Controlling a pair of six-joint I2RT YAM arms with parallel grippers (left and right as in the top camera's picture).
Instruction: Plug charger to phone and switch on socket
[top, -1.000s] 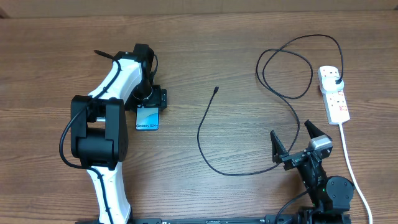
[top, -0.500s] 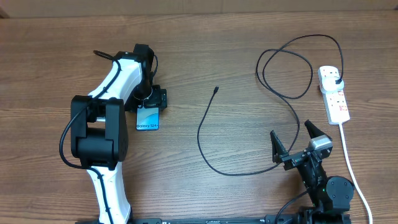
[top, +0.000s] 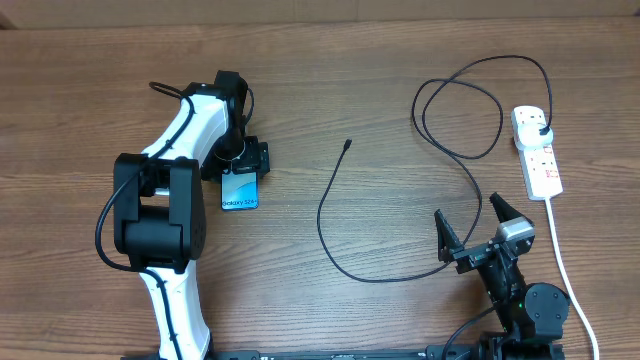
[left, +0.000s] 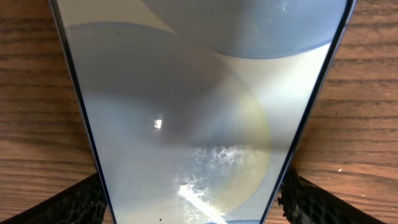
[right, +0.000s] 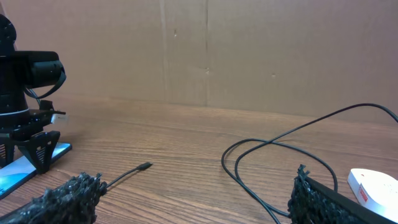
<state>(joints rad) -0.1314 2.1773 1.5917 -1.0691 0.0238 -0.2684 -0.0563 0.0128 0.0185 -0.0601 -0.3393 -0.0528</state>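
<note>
While the charger (top: 322, 215) lies apart from it, the left gripper (top: 243, 168) clasps the phone (top: 239, 192)

Seen from overhead, the phone lies flat on the table (top: 330, 60) at about 9 o'clock from centre. The left gripper's jaws stand wide across it, with one of the pads (left: 68, 205) against each long edge. The connector tip (top: 346, 146) rests at 3 o'clock of the phone, well apart from it. The cable loops toward 2 o'clock, where its black plug (top: 541, 128) sits in the socket (top: 543, 170). At 4 o'clock the right gripper (top: 467, 210) gapes wide, holding nothing, just beside the cable.
</note>
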